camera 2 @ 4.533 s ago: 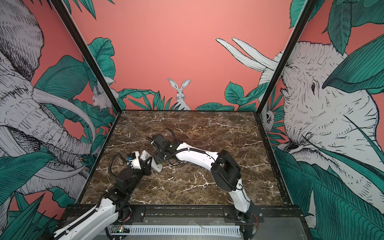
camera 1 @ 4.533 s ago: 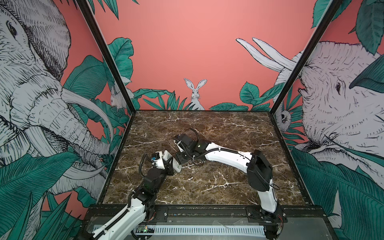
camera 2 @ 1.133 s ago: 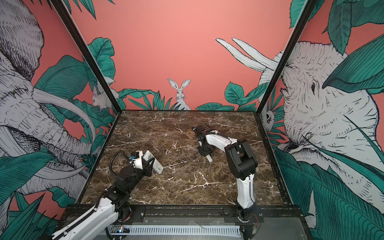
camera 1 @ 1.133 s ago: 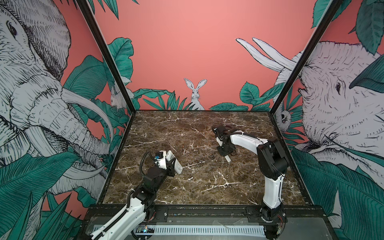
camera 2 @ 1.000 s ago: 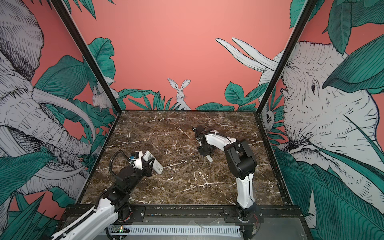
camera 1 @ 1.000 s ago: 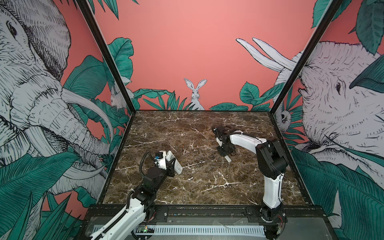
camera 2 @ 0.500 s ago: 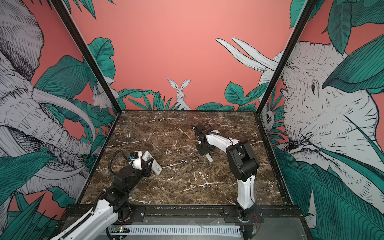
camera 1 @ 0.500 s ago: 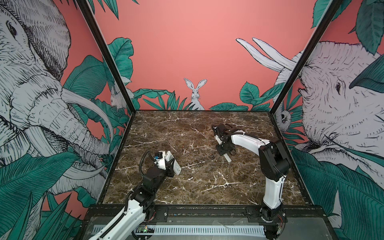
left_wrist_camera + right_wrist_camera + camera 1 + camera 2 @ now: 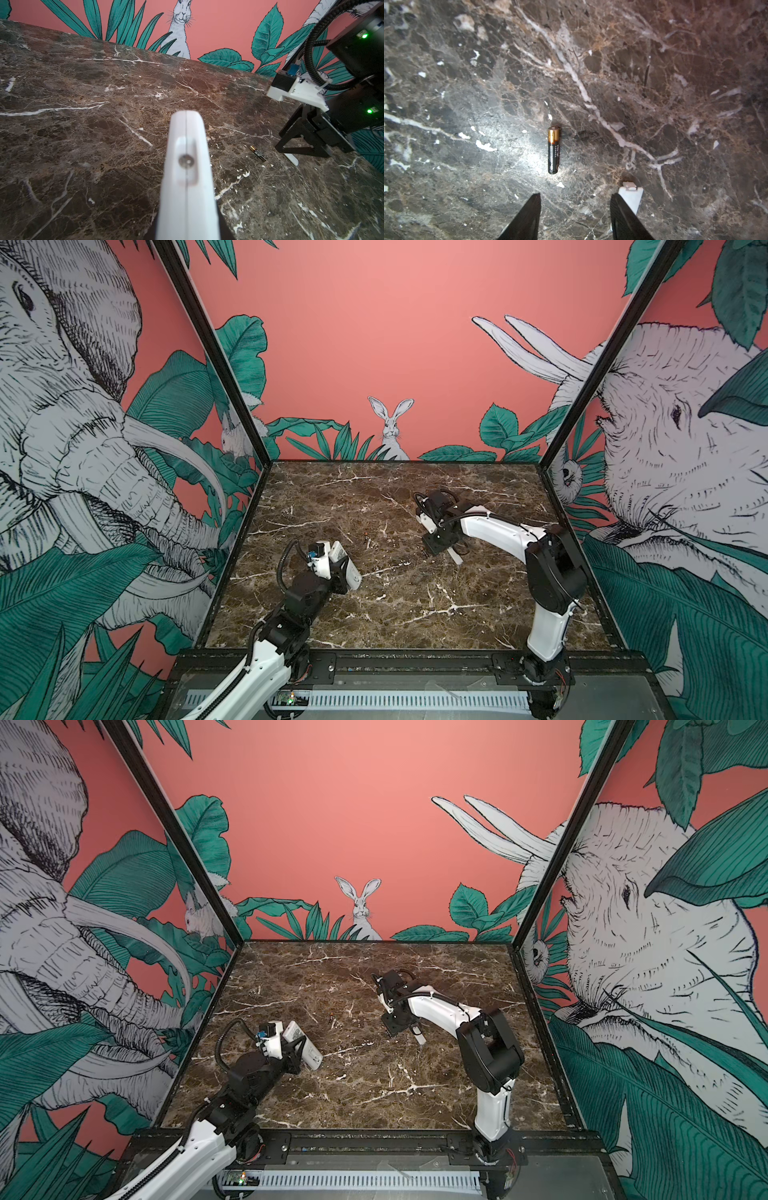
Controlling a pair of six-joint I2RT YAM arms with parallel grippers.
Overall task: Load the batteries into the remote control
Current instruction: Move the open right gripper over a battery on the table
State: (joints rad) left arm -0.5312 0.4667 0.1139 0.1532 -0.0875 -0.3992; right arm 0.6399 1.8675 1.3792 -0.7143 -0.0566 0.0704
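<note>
My left gripper point(image 9: 338, 577) point(image 9: 297, 1052) is shut on the white remote control point(image 9: 347, 570) point(image 9: 305, 1046) and holds it above the marble at the front left. In the left wrist view the remote control point(image 9: 187, 176) fills the middle, end-on, and hides the jaws. My right gripper point(image 9: 437, 551) point(image 9: 400, 1031) point(image 9: 575, 199) stands open and empty, low over the table right of centre. One dark battery point(image 9: 554, 150) point(image 9: 258, 153) with a copper end lies flat just beyond its fingertips. A white battery cover point(image 9: 632, 197) point(image 9: 456, 558) point(image 9: 420, 1038) lies beside one finger.
The brown marble table point(image 9: 395, 614) is boxed in by painted walls at the back and both sides, with black corner posts point(image 9: 577, 398). In the left wrist view the right gripper point(image 9: 291, 149) stands close to the battery.
The right gripper's jaws have spread apart over the last second, leaving the white cover on the table. The left arm still holds the remote control in the same place.
</note>
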